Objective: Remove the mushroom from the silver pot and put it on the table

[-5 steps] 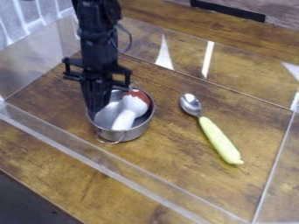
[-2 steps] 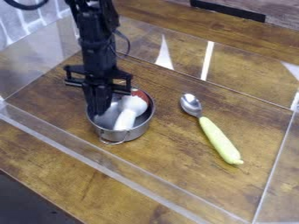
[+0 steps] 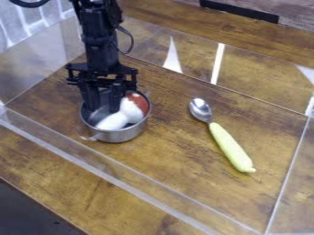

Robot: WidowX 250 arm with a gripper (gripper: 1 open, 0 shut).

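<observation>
Brown wood-grain planks formed the table, ringed by low clear acrylic walls that caught pale reflections near the back. Toward the left stood the silver pot, round and shiny. Inside it lay the mushroom, tipped over, its white stem toward the front and its red cap against the pot's right inner wall. 1 black robot arm came down from the upper left, and its gripper pointed straight down into the pot just above the mushroom. Its dark fingers hung over the stem, but whether they were spread or closed on it could not be told. Well to the right lay a spoon, metal bowl toward the back, yellow handle toward the front.
</observation>
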